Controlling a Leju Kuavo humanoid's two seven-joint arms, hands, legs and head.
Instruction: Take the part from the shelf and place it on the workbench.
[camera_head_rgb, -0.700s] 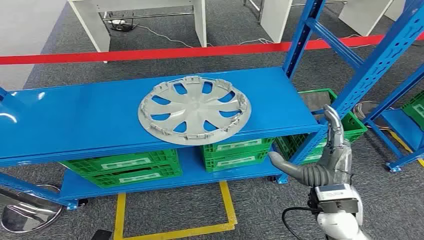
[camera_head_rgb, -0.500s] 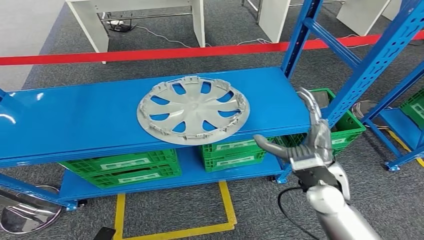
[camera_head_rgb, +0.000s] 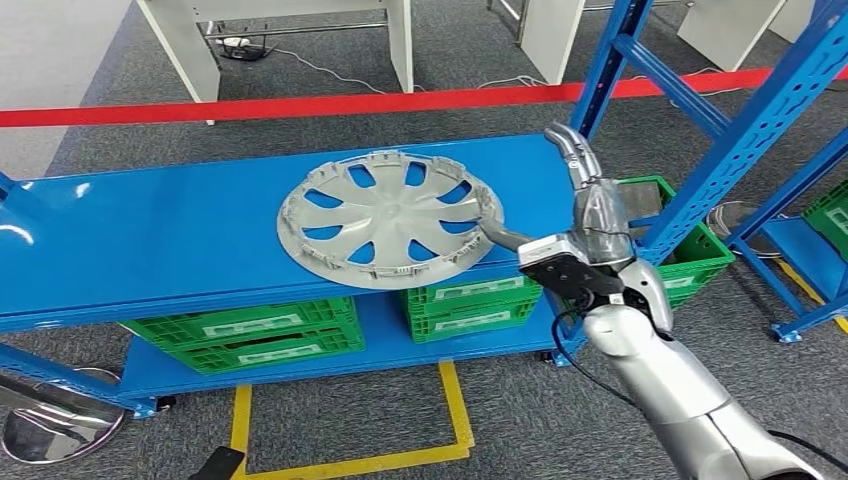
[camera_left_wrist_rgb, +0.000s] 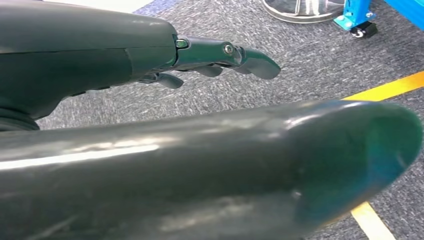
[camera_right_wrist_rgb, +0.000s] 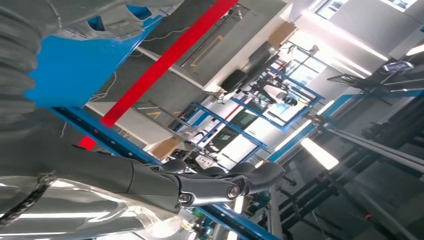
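— Where is the part?

— The silver hubcap (camera_head_rgb: 389, 219) lies flat on the top board of the blue shelf (camera_head_rgb: 150, 235), near the front edge, with green crates (camera_head_rgb: 245, 335) on the level under it.

— And your right hand?

— My right hand (camera_head_rgb: 575, 205) is up at the hubcap's right rim, empty, fingers spread. My thumb (camera_head_rgb: 500, 236) reaches to the rim; I cannot tell whether it touches. My other fingers (camera_head_rgb: 568, 148) point up over the board, apart from the cap.

— Your left?

— My left hand (camera_left_wrist_rgb: 150, 50) hangs over grey carpet, holding nothing, fingers stretched out and loosely apart.

— Anything around?

— A red tape line (camera_head_rgb: 300, 106) runs behind the shelf; yellow floor marking (camera_head_rgb: 455, 410) lies below.
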